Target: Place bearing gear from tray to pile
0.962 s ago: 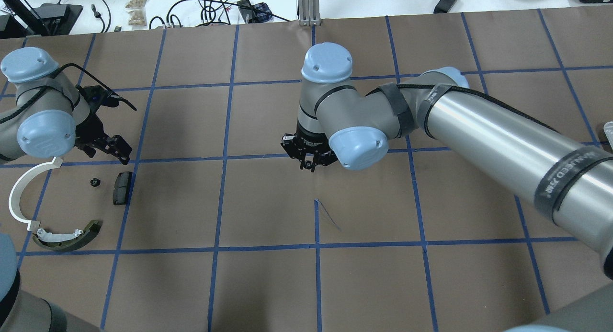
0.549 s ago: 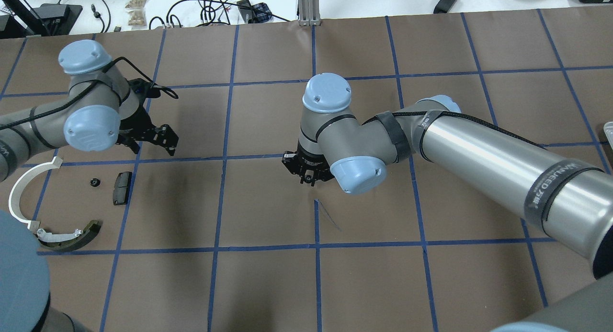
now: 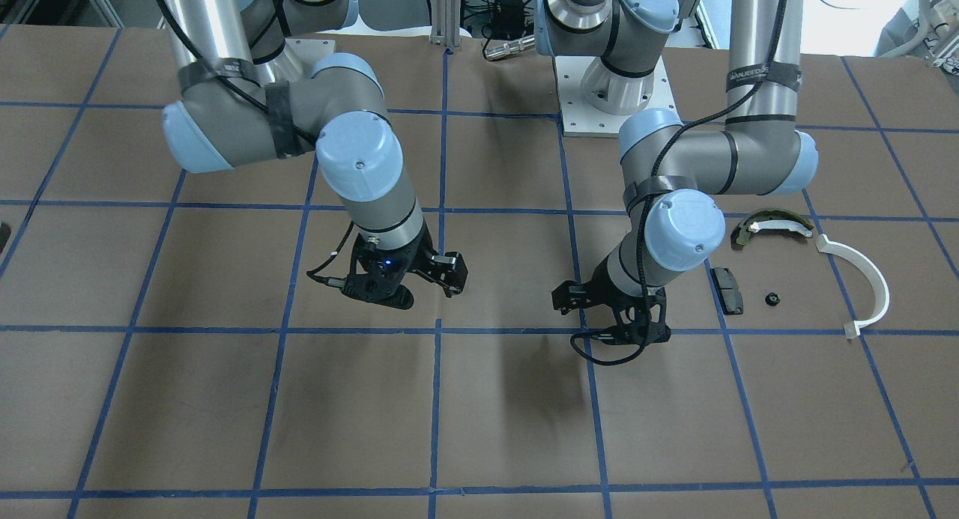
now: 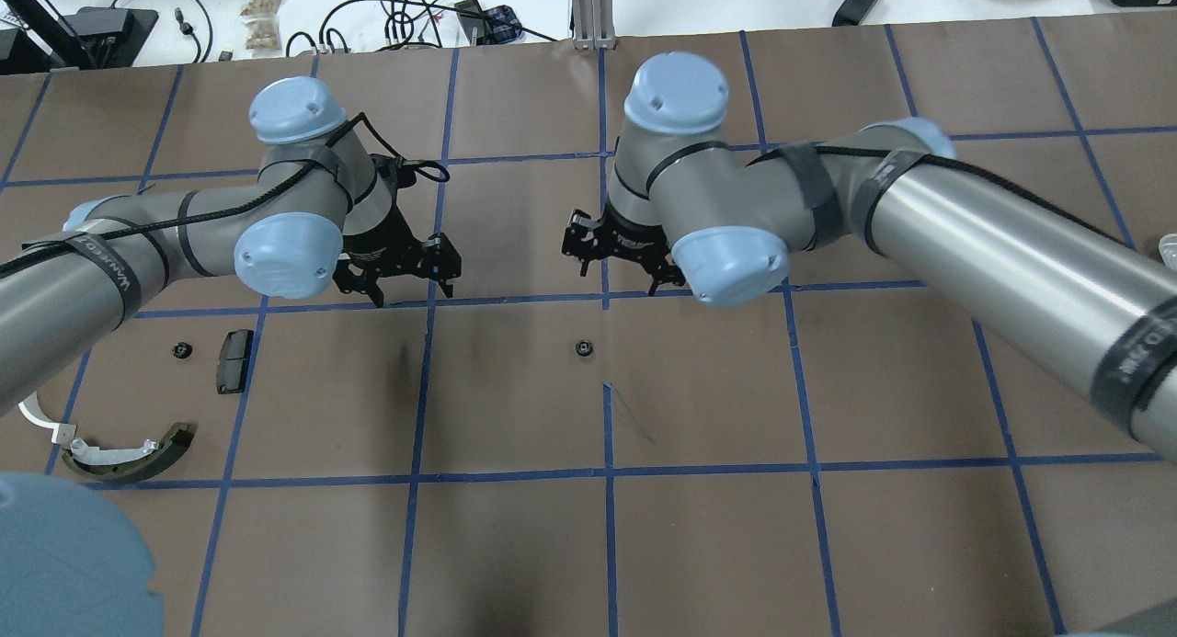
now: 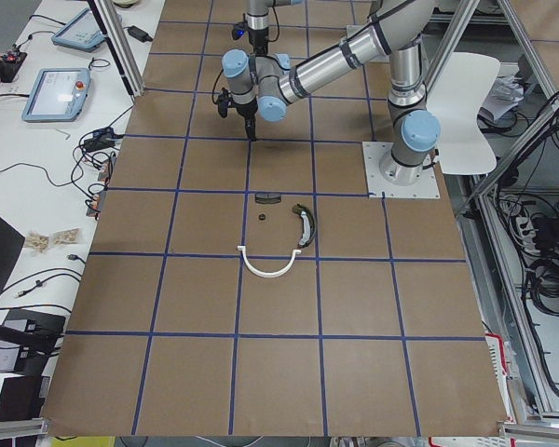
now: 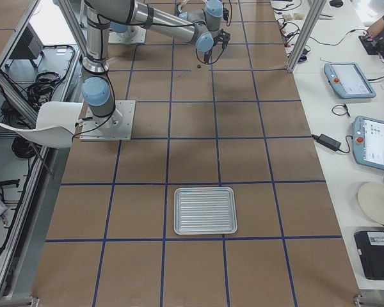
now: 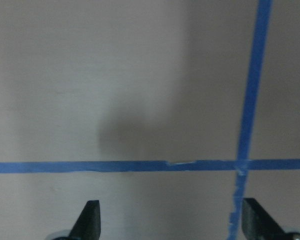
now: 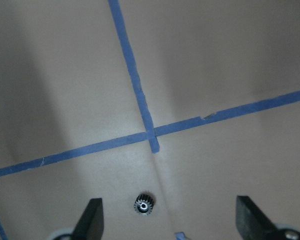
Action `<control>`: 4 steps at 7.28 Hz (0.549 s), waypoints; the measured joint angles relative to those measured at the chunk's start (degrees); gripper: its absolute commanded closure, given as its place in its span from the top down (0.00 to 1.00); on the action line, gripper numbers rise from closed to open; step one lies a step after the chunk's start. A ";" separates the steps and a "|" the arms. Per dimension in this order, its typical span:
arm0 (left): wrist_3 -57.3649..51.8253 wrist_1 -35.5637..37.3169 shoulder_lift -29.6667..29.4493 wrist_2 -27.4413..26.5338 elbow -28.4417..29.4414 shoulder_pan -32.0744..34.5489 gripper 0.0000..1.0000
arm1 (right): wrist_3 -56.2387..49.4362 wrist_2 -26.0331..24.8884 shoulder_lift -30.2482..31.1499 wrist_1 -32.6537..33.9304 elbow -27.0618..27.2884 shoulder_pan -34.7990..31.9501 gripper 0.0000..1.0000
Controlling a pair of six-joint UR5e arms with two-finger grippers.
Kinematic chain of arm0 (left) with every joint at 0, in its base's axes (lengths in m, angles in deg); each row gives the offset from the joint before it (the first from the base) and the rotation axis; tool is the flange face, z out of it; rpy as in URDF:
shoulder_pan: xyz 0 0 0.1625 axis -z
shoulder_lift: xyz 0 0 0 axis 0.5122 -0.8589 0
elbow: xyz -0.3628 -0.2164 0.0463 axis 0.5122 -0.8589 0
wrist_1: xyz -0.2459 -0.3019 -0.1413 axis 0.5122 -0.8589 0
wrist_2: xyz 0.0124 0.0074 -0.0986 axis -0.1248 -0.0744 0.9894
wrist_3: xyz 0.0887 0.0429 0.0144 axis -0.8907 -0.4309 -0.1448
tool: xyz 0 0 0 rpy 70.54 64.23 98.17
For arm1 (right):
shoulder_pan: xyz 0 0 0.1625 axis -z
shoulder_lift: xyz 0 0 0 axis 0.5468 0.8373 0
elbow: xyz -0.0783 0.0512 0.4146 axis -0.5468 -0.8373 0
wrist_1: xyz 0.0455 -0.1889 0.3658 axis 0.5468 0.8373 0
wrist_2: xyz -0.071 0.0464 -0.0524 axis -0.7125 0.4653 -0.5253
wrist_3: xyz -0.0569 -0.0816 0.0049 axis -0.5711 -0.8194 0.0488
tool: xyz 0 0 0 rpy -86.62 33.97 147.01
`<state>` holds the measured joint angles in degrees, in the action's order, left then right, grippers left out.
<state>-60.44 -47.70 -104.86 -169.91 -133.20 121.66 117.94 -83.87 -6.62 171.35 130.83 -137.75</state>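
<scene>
The bearing gear [image 4: 582,347] lies alone on open table [image 4: 515,407], with the left end effector [image 4: 412,295] and right end effector [image 4: 618,280] hanging above and beyond it, fingers spread wide. Bare table runs leftward to the pile [image 4: 165,449], its black pad [image 4: 234,359] nearest.

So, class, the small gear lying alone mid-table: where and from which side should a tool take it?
Grip the gear across its toothed rim, coming straight down from above. It seems to lie flat on the table with its bore upward, and it sits low, so a side approach would likely find little to hold. Straddle it, then close.
</scene>
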 measured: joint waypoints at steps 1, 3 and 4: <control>3.00 0.84 -0.14 1.90 0.00 3.86 1.00 | -6.13 -0.24 3.26 -6.74 -1.98 4.61 1.00; 11.80 4.98 -0.85 3.85 0.23 12.40 1.00 | -17.31 -2.30 10.68 -19.40 -3.51 12.94 1.00; 15.07 7.02 -1.56 3.90 0.36 15.84 1.00 | -21.54 -4.11 14.22 -24.72 -3.63 15.40 1.00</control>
<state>-45.37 -40.67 -106.43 -166.02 -132.84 137.50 96.40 -87.98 7.60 146.63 127.20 -122.34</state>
